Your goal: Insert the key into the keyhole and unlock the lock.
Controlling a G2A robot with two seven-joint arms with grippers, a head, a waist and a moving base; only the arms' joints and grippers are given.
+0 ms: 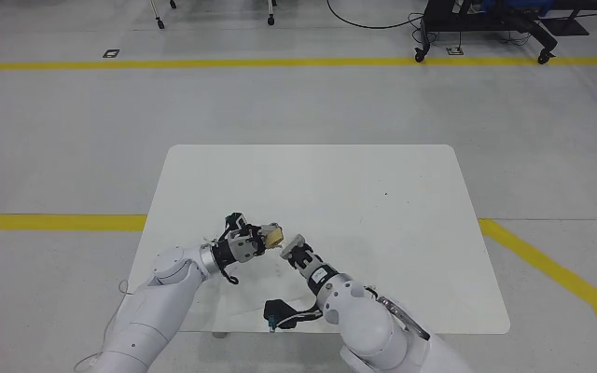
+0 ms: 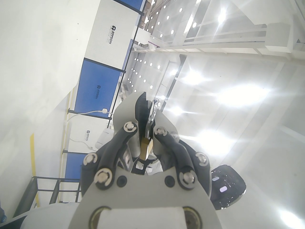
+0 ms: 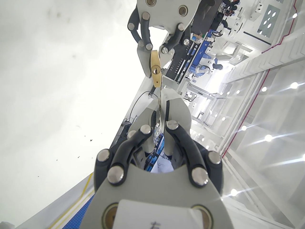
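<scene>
Right gripper [image 3: 163, 104] pinches the key [image 3: 161, 111] edge-on; just past its tips the left gripper [image 3: 156, 65] clamps the brass padlock [image 3: 156, 79], keyhole [image 3: 155, 69] facing back at the key. Best to line key up with keyhole, push straight, then twist. Key teeth and any tip contact are too thin to read.
</scene>
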